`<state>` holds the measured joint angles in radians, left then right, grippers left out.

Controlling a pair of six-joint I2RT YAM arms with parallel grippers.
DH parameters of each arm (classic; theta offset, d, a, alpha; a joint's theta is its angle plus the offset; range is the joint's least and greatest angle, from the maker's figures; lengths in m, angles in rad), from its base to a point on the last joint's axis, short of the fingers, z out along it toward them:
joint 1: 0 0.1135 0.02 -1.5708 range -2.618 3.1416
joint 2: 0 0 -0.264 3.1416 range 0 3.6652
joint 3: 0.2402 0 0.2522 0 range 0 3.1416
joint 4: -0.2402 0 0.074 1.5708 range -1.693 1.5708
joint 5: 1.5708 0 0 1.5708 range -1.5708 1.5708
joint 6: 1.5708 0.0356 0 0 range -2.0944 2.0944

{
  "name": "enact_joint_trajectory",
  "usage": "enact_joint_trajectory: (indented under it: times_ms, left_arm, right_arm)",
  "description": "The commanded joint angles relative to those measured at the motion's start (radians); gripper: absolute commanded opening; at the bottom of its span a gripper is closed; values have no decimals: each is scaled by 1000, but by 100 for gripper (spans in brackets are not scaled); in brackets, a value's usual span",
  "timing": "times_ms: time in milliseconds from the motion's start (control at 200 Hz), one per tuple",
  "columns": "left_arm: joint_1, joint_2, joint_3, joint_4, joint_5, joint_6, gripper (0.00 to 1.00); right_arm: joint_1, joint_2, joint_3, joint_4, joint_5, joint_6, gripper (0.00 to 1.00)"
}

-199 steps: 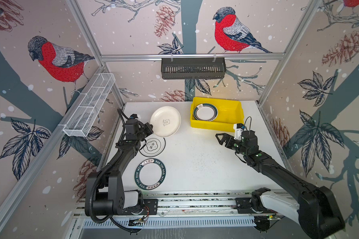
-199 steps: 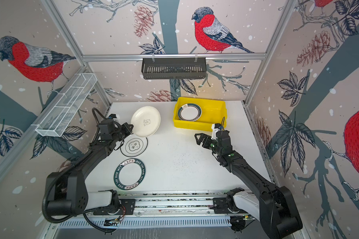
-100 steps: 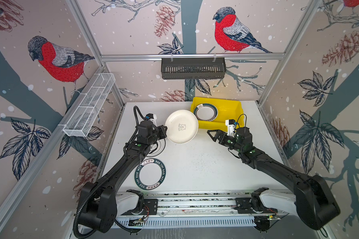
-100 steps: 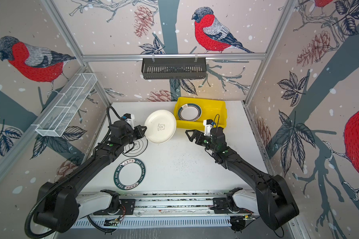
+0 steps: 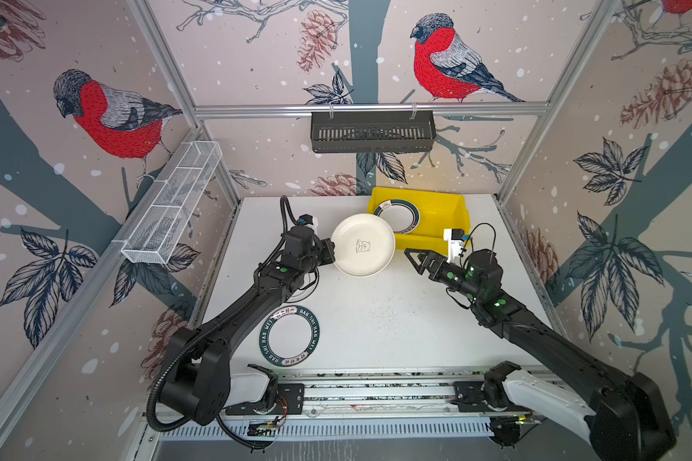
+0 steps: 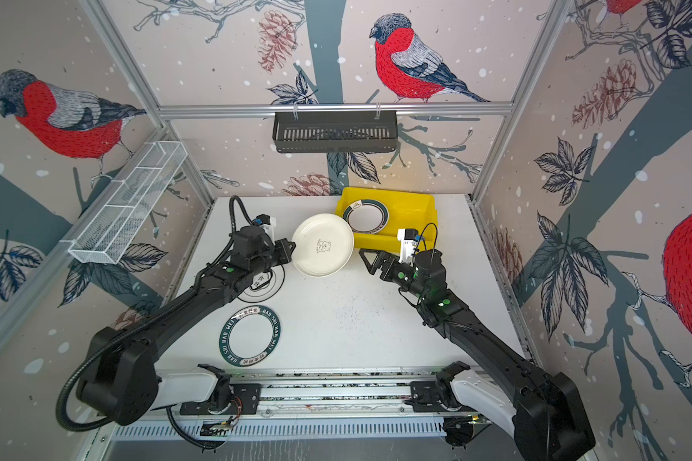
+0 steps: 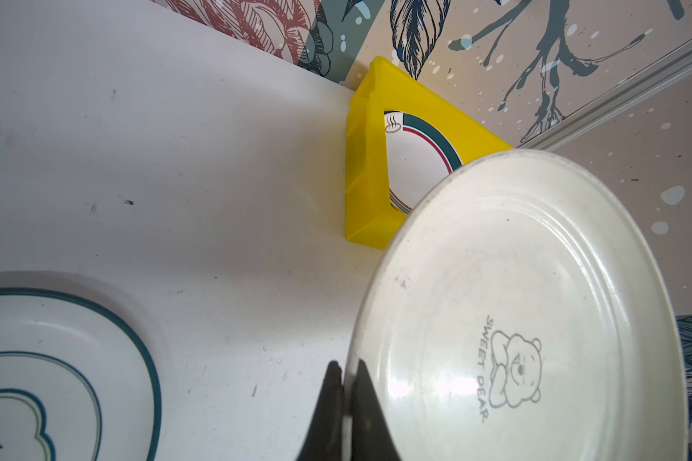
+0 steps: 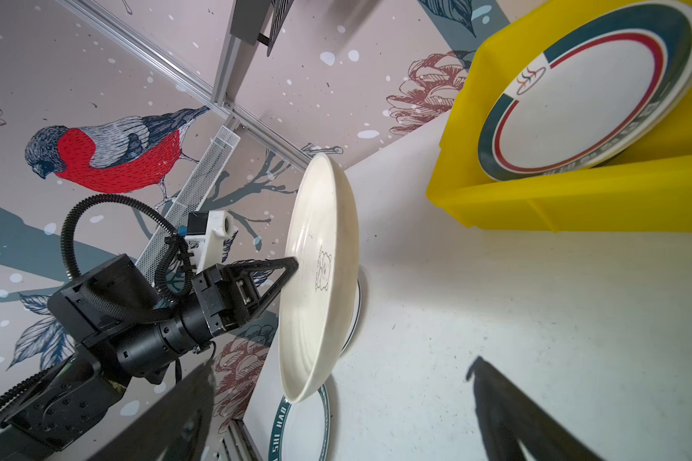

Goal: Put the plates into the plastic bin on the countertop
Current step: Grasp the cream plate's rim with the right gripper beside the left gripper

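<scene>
My left gripper (image 5: 333, 255) (image 7: 347, 371) is shut on the rim of a cream plate with a bear print (image 5: 362, 244) (image 6: 323, 244) (image 7: 536, 319) (image 8: 316, 279). It holds that plate tilted in the air, just left of the yellow plastic bin (image 5: 436, 239) (image 7: 366, 179) (image 8: 576, 199). A green-rimmed plate (image 5: 400, 217) (image 8: 584, 103) leans inside the bin. My right gripper (image 5: 414, 261) (image 8: 342, 365) is open, right of the held plate and apart from it. A lettered green-rim plate (image 5: 289, 336) (image 6: 250, 336) lies on the countertop (image 5: 376, 319). A ringed plate (image 6: 264, 283) (image 7: 57, 379) lies partly under my left arm.
A black slotted basket (image 5: 372, 131) hangs on the back rail. A white wire mesh basket (image 5: 172, 207) hangs on the left wall. Aluminium rails frame the countertop, and both arm bases sit on the front rail.
My left gripper has carried the cream plate rightwards, from the back left towards the bin. My right gripper, still open, has moved left towards the plate.
</scene>
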<state>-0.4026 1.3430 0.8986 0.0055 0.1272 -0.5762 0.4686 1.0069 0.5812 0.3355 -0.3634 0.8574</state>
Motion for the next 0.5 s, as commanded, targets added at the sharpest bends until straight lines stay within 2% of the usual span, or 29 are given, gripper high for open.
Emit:
enact_joint_trajectory:
  times_ms: [0,180,280,405,495]
  left_arm:
    - [-37,62,63,12,-44,8,0]
    - [-95,145,133,26,-111,5,0]
    - [-117,167,148,41,-127,-2,0]
    - [-145,167,146,64,-150,-4,0]
    - [-163,159,130,86,-166,-8,0]
  right_arm:
    - [2,-2,26,-35,34,-74,100]
    - [2,26,60,-143,155,-147,100]
    - [2,47,65,-145,176,-170,98]
    - [2,83,83,-163,214,-175,94]
    - [1,100,88,-153,229,-176,85]
